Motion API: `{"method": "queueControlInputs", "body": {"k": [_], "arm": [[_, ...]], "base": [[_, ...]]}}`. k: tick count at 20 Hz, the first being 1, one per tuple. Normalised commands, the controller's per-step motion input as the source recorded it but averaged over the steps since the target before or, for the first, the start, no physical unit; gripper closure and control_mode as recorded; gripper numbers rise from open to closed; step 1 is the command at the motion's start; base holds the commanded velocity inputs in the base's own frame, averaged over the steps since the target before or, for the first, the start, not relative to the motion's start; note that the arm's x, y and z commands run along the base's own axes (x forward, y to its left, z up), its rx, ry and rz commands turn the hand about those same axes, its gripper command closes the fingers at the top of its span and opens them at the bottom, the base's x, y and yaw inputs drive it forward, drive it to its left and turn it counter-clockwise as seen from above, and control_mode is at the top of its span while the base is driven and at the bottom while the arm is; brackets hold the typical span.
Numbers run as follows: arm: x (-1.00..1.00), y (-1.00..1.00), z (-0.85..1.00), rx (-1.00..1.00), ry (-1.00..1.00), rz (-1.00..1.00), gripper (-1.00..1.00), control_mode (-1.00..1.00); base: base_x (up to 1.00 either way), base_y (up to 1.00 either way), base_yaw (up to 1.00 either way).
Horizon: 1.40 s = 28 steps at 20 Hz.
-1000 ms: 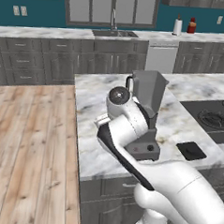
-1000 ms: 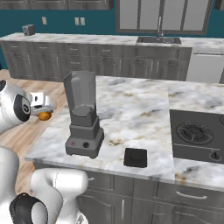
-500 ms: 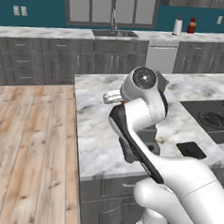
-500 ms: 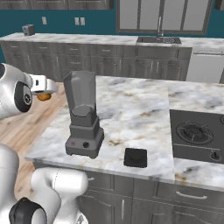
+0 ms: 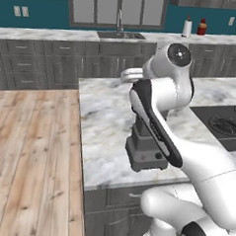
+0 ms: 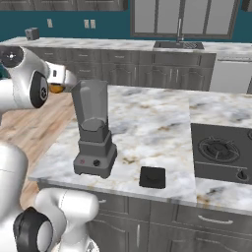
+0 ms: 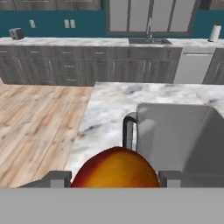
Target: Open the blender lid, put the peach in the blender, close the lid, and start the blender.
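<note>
The blender (image 6: 93, 129) stands near the island counter's left front corner, its dark base (image 5: 146, 152) on the marble. Its translucent jar (image 7: 179, 135) is open at the top, with the side handle (image 7: 128, 130) on its left. The blender lid (image 6: 152, 177) lies flat on the counter to the right of the base. My gripper (image 6: 59, 87) hangs at rim height just left of the jar, shut on the peach (image 7: 114, 168). The orange-red fruit sits between both fingers (image 7: 56, 178), and a sliver of the peach (image 6: 57, 89) shows under the hand.
A stove top (image 6: 221, 150) is set into the island to the right. Wooden floor (image 5: 29, 149) lies left of the island. The back counter holds a sink (image 6: 178, 45), a paper towel roll (image 5: 187, 28) and a red bottle (image 5: 202, 27).
The arm has lifted the peach from low beside the counter edge up to the jar's rim height and swung it closer to the jar. Blender and lid have not moved.
</note>
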Motion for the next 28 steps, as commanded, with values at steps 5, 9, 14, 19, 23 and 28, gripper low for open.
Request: {"method": "queueControlInputs", "body": {"k": [5,9,14,19,23,28], "arm": [[0.58,-0.16,0.13,0.09,0.06,0.01,1.0,-1.0],[0.19,-0.32,0.02,0.04,0.0,0.0,1.0,-1.0],[0.15,-0.4,0.03,0.0,0.04,0.0,1.0,-1.0],[0.18,-0.22,0.0,0.0,0.1,0.0,1.0,-1.0],[0.18,0.0,-0.04,0.0,0.1,0.0,1.0,-1.0],[0.17,-0.23,-0.02,0.0,0.03,0.0,1.0,-1.0]], "base": [[0.0,0.0,0.0],[0.0,0.0,0.0],[0.0,0.0,0.0],[0.0,0.0,0.0],[0.0,0.0,0.0],[0.0,0.0,0.0]]}}
